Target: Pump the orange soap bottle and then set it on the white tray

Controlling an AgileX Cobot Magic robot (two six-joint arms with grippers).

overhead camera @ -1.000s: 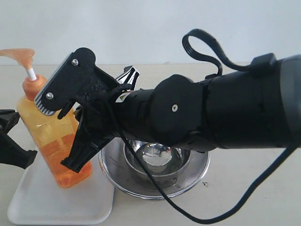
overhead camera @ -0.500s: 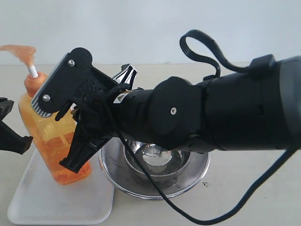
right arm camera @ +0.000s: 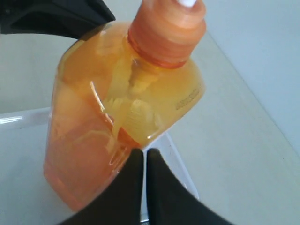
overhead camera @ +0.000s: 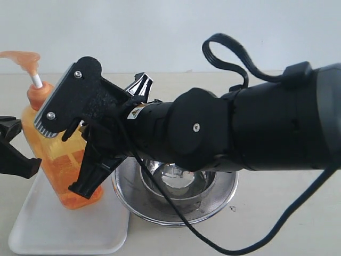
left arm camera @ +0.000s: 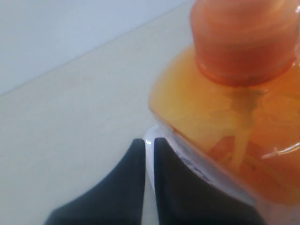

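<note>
The orange soap bottle [overhead camera: 50,154] stands tilted on the white tray [overhead camera: 64,234] at the left, its pump head up on the white stem. My right gripper [overhead camera: 80,189] reaches across to it. In the right wrist view this gripper [right arm camera: 144,152] is shut, with one finger against the bottle [right arm camera: 103,131] and nothing between the tips, and the tray [right arm camera: 18,164] lies underneath. My left gripper [overhead camera: 21,160] sits at the bottle's other side. In the left wrist view it [left arm camera: 149,140] is shut too, beside the bottle [left arm camera: 225,112].
A round steel mesh strainer bowl [overhead camera: 176,208] sits right beside the tray, under my right arm. The bulky right arm and its cable fill the middle and right of the exterior view. Beige tabletop runs back to a pale wall.
The bottle and my right gripper have barely moved. My left gripper rose a little, then dropped slightly. Both grippers stay shut.
</note>
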